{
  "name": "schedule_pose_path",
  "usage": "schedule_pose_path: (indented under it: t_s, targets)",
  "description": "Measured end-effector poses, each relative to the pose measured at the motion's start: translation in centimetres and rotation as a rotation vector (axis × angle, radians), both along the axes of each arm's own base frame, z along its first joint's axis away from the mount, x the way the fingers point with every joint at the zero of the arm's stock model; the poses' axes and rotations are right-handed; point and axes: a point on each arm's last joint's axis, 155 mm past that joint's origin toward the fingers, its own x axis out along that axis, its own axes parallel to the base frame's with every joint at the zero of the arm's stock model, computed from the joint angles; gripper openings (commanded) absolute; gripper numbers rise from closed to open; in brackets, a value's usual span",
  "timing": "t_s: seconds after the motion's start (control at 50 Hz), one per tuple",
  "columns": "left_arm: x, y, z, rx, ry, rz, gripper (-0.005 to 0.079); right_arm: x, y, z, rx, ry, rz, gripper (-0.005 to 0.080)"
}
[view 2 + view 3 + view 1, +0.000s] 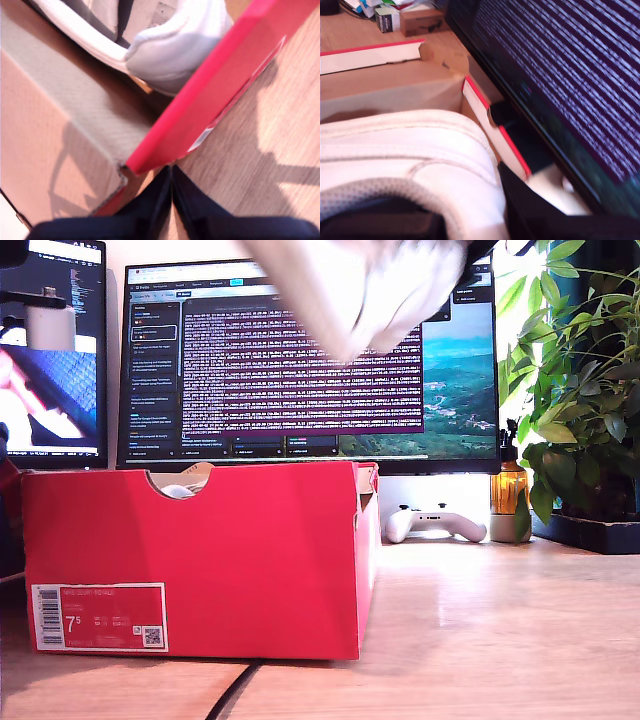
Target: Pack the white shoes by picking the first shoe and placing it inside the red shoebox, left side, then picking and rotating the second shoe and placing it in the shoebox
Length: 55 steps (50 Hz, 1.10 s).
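Shoe (365,295): held aloft over box (200,560), clamped at collar by my second gripper (470,220). Light, soft upper, stiff sole; collar grip suits. Other shoe (175,45) inside box. My first gripper (171,200): closed, empty, by the box wall.

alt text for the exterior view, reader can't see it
A blurred white shoe hangs high above an open red shoebox on a wooden desk. Behind stand monitors, a white game controller and a plant.

Counts on my worktop (500,640)

I see two white shoes (370,290) (170,55), one red shoebox (250,560), two monitors (310,370) (50,350), one white game controller (435,523), one potted plant (585,390).
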Motion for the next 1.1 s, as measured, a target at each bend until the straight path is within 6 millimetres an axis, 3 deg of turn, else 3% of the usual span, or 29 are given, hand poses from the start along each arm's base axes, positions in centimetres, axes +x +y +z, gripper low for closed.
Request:
schedule_pose_path:
  t_s: [0.26, 0.48, 0.6, 0.98, 1.1]
  targets:
    - [-0.2, -0.3, 0.0, -0.014, 0.008, -0.010, -0.0019, 2.6, 1.5, -2.1, -0.041, -0.026, 0.001, -0.0011]
    - [-0.3, -0.6, -0.1, -0.026, 0.016, -0.019, -0.0019, 6.2, 2.7, -0.6, -0.077, -0.072, -0.023, -0.0011]
    - [-0.4, -0.7, -0.1, -0.030, 0.019, -0.022, -0.0019, 6.8, 3.4, -0.5, -0.128, -0.082, -0.006, -0.0011]
    - [-0.4, -0.7, -0.1, -0.030, 0.021, -0.022, -0.0019, 6.0, 4.5, -7.1, -0.288, 0.035, 0.038, -0.0011]
    - [-0.4, -0.7, -0.1, -0.030, 0.021, -0.022, -0.0019, 6.2, 3.7, -8.0, -0.315, 0.051, 0.026, -0.0011]
